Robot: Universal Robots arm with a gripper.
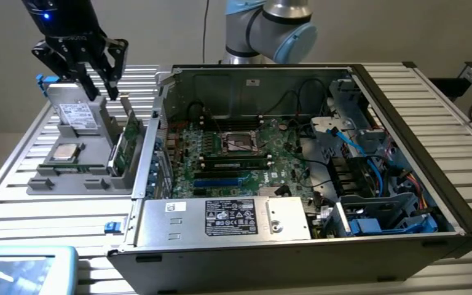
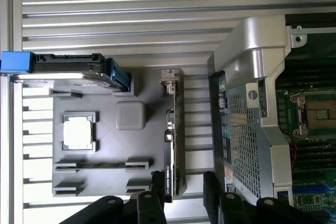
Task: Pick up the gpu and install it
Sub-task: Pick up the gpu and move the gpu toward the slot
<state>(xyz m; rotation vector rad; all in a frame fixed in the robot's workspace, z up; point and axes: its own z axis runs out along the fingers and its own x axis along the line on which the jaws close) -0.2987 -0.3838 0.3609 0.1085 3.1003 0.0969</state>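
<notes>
The gpu [image 1: 129, 142] is a green card standing on edge in a slot at the side of the grey holder [image 1: 80, 179] nearest the case, at the exterior view's left. From the wrist, the gpu [image 2: 172, 140] shows edge-on, with its silver bracket at one end. My gripper [image 1: 103, 93] hangs open above the holder, clear of the card and holding nothing. In the wrist view my gripper [image 2: 184, 188] has one black finger on each side of the card's near end.
The holder [image 2: 110, 153] also carries a silver hard drive [image 1: 76, 115] with blue tabs and a square processor chip [image 1: 66, 152]. The open computer case [image 1: 252, 83] lies to the exterior view's right, with the motherboard [image 1: 228, 157] exposed and a power supply [image 1: 228, 218] at the front. Everything rests on a slatted metal table [image 1: 47, 215].
</notes>
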